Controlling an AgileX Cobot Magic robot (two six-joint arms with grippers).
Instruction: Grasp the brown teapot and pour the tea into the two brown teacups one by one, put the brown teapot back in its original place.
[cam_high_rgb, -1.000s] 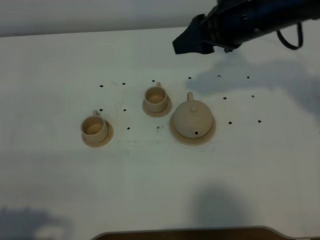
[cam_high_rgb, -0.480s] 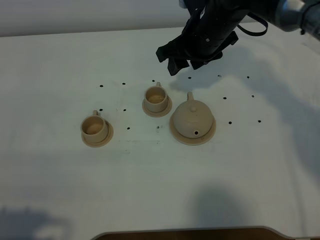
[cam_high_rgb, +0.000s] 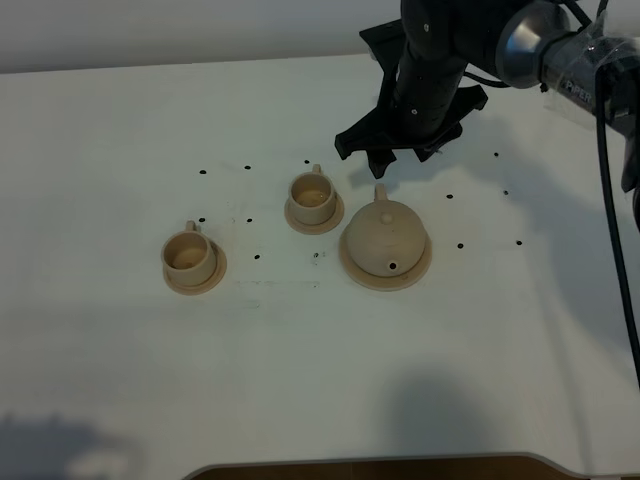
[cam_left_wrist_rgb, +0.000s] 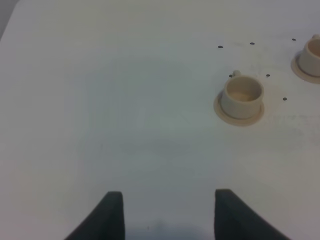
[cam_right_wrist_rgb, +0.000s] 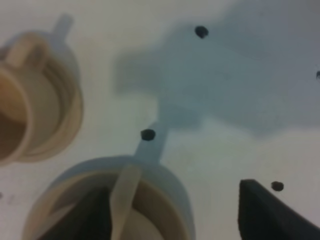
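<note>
The brown teapot (cam_high_rgb: 386, 237) stands on its wide saucer (cam_high_rgb: 360, 277), handle toward the back. One teacup (cam_high_rgb: 311, 197) on a small saucer stands just left of it, the other teacup (cam_high_rgb: 189, 255) further front left. My right gripper (cam_high_rgb: 385, 160) hovers open just behind and above the teapot's handle. In the right wrist view the handle (cam_right_wrist_rgb: 124, 197) lies between the spread fingers (cam_right_wrist_rgb: 265, 210), with the nearer teacup (cam_right_wrist_rgb: 35, 107) beside it. My left gripper (cam_left_wrist_rgb: 170, 215) is open and empty over bare table, with the front-left teacup (cam_left_wrist_rgb: 242, 95) ahead of it.
Small black dots (cam_high_rgb: 460, 244) mark the white table around the tea set. The right arm's cable (cam_high_rgb: 610, 200) hangs at the right side. A dark edge (cam_high_rgb: 380, 468) runs along the table's front.
The right arm has swung down and left from the back right. Its gripper now points down just behind the teapot. The teapot and cups have not moved.
</note>
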